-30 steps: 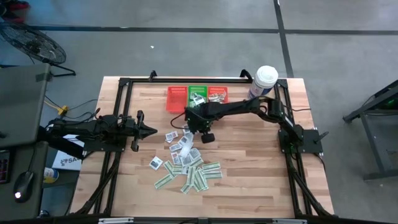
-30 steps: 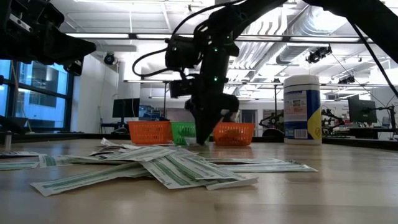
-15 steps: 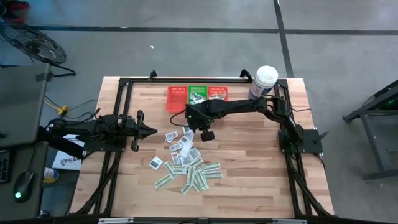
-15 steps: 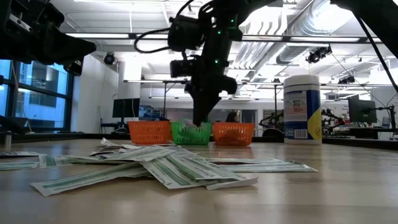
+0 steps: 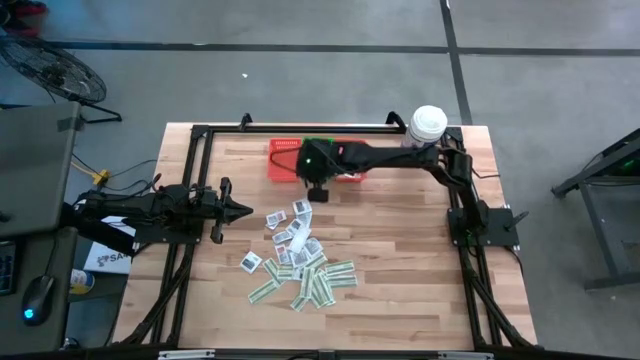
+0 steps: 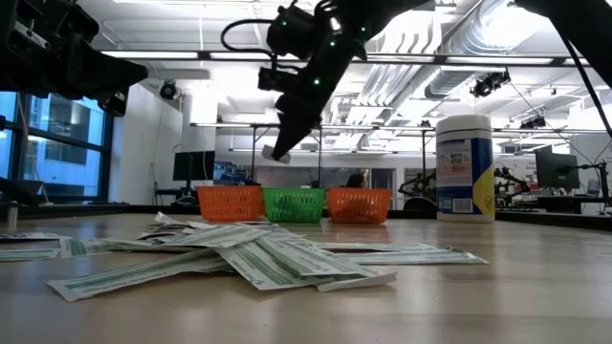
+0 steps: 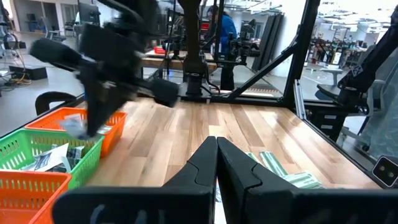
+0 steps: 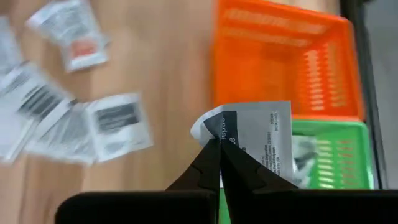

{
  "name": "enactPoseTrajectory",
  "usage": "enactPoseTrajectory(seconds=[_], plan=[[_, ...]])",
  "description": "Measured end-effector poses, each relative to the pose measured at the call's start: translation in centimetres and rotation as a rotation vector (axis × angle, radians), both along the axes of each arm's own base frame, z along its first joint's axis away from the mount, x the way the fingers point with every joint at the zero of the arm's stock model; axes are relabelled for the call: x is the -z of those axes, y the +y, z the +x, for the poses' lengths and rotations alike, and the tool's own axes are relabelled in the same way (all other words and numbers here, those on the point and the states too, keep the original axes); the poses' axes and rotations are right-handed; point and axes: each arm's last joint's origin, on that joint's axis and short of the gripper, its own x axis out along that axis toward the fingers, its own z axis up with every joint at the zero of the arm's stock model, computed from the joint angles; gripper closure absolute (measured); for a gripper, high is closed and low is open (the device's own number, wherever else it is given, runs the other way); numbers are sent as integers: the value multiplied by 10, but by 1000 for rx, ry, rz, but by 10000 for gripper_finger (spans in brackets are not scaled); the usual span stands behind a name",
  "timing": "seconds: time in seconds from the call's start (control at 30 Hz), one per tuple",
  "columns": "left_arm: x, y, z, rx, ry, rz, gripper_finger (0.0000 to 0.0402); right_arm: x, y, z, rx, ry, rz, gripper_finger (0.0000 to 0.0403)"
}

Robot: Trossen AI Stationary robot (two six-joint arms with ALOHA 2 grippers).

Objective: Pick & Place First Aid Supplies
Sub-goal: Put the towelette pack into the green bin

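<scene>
The right arm reaches in from the right of the high view, stretched almost level across to the row of baskets at upper centre. Its right gripper (image 8: 217,146) is pinched tight on a white packet (image 8: 255,134), held above the seam between the orange basket (image 8: 283,59) and the green basket (image 8: 339,155). In the low view the packet hangs at the fingertips in the upper middle, clear above the baskets.

A second ago that gripper was lower and nearer the packet pile (image 5: 300,260); it has since lifted and swung back over the baskets.

The left gripper (image 7: 216,152), at the left of the high view, sits closed and empty, unmoved.

Dark print on the held packet is too blurred to read. The white tub (image 6: 465,167) at the right of the low view carries a blue label I can't make out.
</scene>
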Motion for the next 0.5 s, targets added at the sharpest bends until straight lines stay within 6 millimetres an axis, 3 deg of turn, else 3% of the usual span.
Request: enactPoseTrajectory(seconds=[0.27, 0.5], plan=[[0, 0, 0, 0, 1, 0, 400, -2, -38, -8, 271, -89, 102, 402], [0, 0, 0, 0, 1, 0, 400, 16, -62, -22, 458, -82, 192, 403]])
